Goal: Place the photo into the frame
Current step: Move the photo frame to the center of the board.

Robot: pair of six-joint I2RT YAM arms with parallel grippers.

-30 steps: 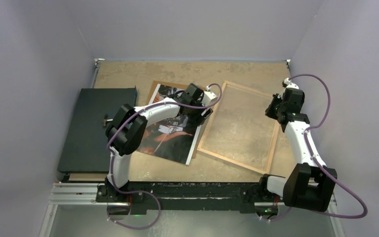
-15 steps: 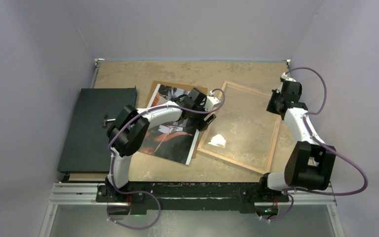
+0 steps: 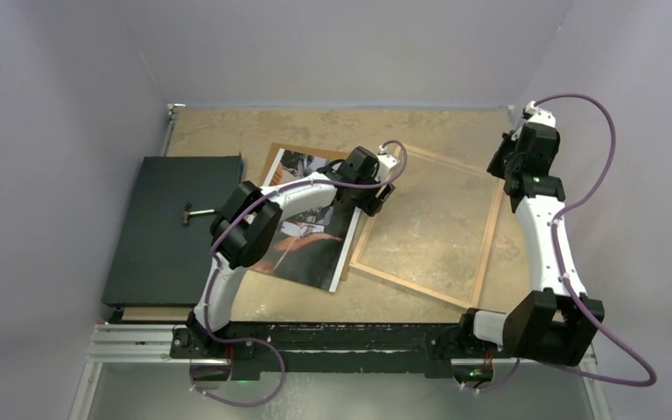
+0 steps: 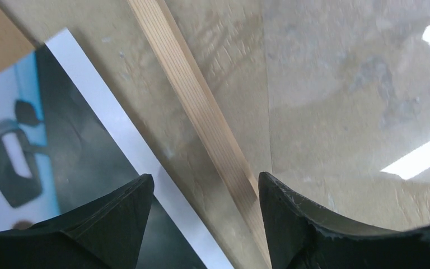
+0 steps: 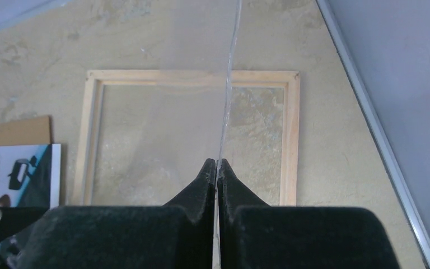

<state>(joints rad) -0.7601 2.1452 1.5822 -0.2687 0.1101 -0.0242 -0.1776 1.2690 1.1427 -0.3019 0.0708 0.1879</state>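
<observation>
Wood is seen uppermost on the frame [image 3: 487,247], which lies back-up and flat on the table [image 3: 254,127], right of centre. The photo [image 3: 302,236] is laid just beside the frame's left rail, face up, its white strip turned towards that rail, with a narrow gap of bare table between them. The photo rests on a brown backing board [image 3: 273,157], whose far corner shows beyond the print.

The left gripper [image 3: 376,197] is held low over the frame's left rail with its jaws spread and nothing clasped. In the left wrist view the light wooden rail is seen passing through the gap, with one fingertip [image 4: 129,202] above the photo's dark area and the other above the frame's interior.

The right gripper [image 3: 500,166] is raised at the frame's far right corner. Its jaws are clenched on a clear pane [image 5: 228,84], which is seen edge-on in the right wrist view as a thin line running away from the fingers above the frame.

A dark flat board [image 3: 162,227] lies at the table's left side, with a small metallic piece [image 3: 194,213] on it.
</observation>
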